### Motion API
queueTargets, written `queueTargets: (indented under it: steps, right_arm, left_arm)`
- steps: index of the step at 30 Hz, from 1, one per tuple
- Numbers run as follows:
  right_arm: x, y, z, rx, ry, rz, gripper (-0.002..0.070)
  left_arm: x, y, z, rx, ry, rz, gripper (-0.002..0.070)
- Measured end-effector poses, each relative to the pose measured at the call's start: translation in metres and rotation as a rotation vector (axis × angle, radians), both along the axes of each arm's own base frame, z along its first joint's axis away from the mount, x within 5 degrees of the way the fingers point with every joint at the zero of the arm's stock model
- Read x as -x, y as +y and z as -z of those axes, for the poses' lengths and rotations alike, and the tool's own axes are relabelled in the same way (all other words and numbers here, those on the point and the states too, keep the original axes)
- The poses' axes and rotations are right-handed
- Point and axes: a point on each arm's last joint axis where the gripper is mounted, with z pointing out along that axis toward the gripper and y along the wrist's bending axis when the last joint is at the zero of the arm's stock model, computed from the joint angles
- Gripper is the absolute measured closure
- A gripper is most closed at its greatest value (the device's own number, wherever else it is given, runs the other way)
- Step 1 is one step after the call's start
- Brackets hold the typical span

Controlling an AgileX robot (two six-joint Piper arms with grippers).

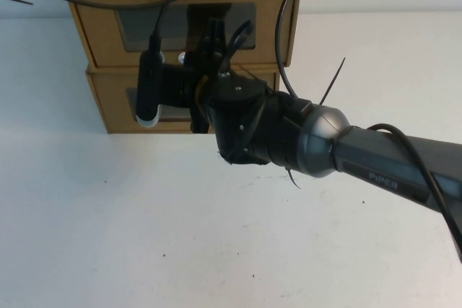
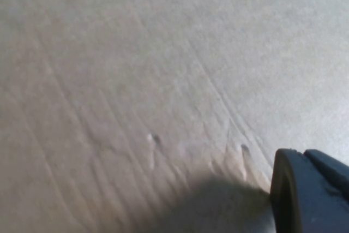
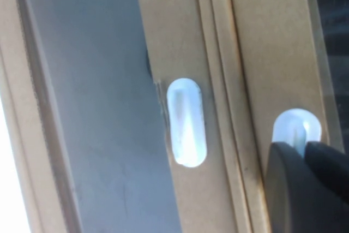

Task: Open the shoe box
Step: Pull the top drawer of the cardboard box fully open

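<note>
While the left gripper (image 2: 304, 162) sits against bare cardboard (image 2: 136, 80), we hold the shoe box's (image 1: 94, 27) white tab (image 3: 297, 126) in the closed right gripper (image 3: 305, 155), needing a straight outward pull next.

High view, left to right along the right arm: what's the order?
Black white-tipped wrist camera → right gripper at stacked brown cardboard shoe boxes → black wrist → grey arm link. Left gripper: beside cardboard, outside this order.
</note>
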Motion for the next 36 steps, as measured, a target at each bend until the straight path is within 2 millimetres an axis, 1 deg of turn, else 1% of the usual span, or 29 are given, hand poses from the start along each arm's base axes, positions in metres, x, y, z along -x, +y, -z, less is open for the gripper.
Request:
queueTargets:
  steps: [13, 16, 24, 31, 36]
  right_arm:
    - [0.016, 0.003, -0.006, 0.036, 0.029, 0.031, 0.067]
    - [0.023, 0.0, -0.006, 0.05, 0.037, 0.023, 0.067]
    - [0.056, -0.015, -0.01, 0.07, 0.084, -0.009, 0.067]
    - [0.081, -0.018, -0.022, 0.003, 0.162, 0.043, 0.0672]
    - [0.108, -0.018, -0.028, 0.003, 0.204, 0.065, 0.0673]
  left_arm:
    - [0.0, -0.001, 0.001, 0.006, 0.01, 0.01, 0.068]
    - [0.0, -0.001, 0.002, 0.006, 0.015, 0.013, 0.068]
    - [0.001, -0.003, 0.002, 0.019, 0.031, 0.022, 0.068]
    - [0.001, -0.003, 0.002, 0.022, 0.035, 0.018, 0.068]
    - [0.002, -0.003, 0.002, 0.023, 0.037, 0.02, 0.068]
